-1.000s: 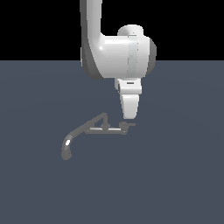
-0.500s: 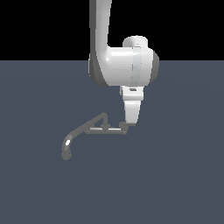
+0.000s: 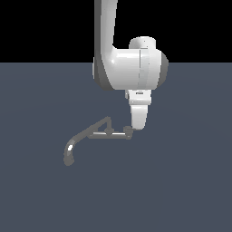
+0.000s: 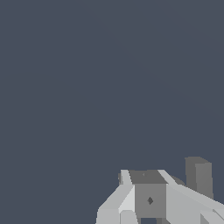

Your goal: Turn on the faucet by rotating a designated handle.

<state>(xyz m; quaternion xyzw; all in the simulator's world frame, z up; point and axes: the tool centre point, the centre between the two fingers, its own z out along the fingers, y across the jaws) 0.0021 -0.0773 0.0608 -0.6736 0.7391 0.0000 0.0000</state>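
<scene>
Now your gripper (image 3: 131,131) has lowered onto the faucet (image 3: 90,136) crossbar's right end; jaw state unclear. Open floor (image 3: 181,181) surrounds it.

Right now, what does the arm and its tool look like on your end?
The arm is glossy white with rounded, bulbous housings and dark grey bands at the joints. It narrows to a white tapered tool. In the wrist view the tool shows blocky white and grey faces. No cables or markings are visible.
</scene>
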